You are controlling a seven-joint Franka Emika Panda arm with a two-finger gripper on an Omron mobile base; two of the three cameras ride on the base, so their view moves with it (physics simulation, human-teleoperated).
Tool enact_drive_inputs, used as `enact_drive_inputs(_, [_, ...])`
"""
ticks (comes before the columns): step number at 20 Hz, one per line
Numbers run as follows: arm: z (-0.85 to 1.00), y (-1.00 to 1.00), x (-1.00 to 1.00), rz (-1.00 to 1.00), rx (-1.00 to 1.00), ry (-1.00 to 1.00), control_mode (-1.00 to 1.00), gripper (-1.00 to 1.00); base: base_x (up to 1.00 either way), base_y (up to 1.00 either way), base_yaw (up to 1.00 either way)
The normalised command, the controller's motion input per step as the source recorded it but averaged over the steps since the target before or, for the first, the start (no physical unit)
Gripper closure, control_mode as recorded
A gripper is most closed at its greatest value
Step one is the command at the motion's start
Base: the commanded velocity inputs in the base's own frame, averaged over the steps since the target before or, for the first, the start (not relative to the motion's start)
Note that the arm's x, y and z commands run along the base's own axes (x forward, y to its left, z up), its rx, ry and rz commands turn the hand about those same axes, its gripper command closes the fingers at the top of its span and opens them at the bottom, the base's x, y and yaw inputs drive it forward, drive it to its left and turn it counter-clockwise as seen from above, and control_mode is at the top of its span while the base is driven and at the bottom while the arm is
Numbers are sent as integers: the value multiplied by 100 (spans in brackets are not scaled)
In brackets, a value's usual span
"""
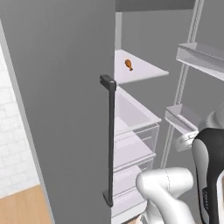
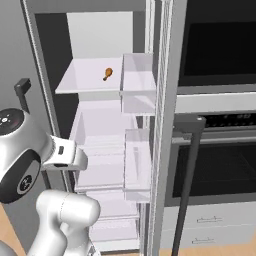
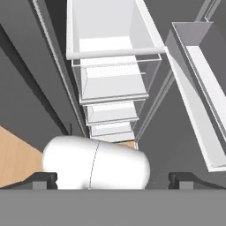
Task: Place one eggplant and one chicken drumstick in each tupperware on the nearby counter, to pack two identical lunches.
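Setting: rendered home kitchen.
Open fridge (image 2: 100, 150) with clear shelves and drawers (image 3: 112, 84), built-in oven (image 2: 215, 165) beside it, light wood floor (image 1: 22, 205), white tiled wall (image 1: 11, 131).

the left base view looks from behind the arm's left side, forward and slightly down, with the grey fridge door (image 1: 61, 109) close up across the left half of the frame and the open fridge interior at right; the right base view faces the same fridge from the other side, a little farther back, with the oven (image 2: 215, 150) at right; both share the white shelf (image 1: 140, 70) bearing the chicken drumstick (image 1: 128, 64), the stacked clear drawers (image 2: 107, 150) below it and the dark door handle (image 1: 109, 140); the hand view looks steeply down the drawer stack (image 3: 110, 79) from near, door bins (image 3: 198, 88) at its right.
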Motion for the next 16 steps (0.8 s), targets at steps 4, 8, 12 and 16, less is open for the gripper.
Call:
enact_drive_inputs(4, [0, 0, 0, 0, 0, 0, 100, -100, 67, 0, 0])
enact_drive_inputs(8, [0, 0, 0, 0, 0, 0, 100, -100, 32, -16, 5])
enact_drive_inputs(12, [0, 0, 0, 0, 0, 0, 100, -100, 1, -39, 18])
enact_drive_inputs(16, [0, 0, 0, 0, 0, 0, 100, -100, 22, -17, 9])
